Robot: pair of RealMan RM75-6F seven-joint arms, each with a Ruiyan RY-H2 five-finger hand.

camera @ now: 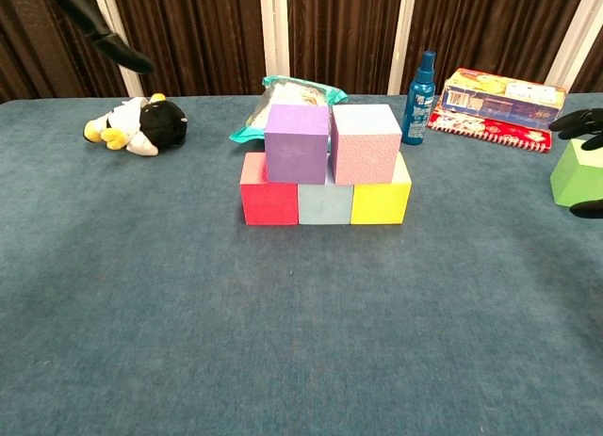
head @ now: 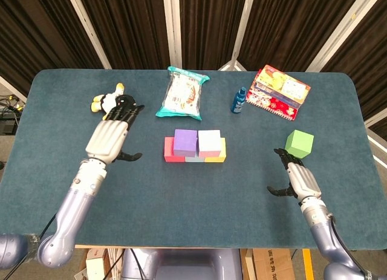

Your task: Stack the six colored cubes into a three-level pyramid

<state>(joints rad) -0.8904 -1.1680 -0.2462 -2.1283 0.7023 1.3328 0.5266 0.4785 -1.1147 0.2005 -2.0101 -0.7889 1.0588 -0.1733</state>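
Hovering with fingers spread and holding nothing, left hand near the plush toy, right hand just below the green cube, well apart from the five-cube stack sitting mid-table.

Both arms are that glossy lavender-grey metal, kinda tubular. The left hand and right hand have silver backs and black fingers.
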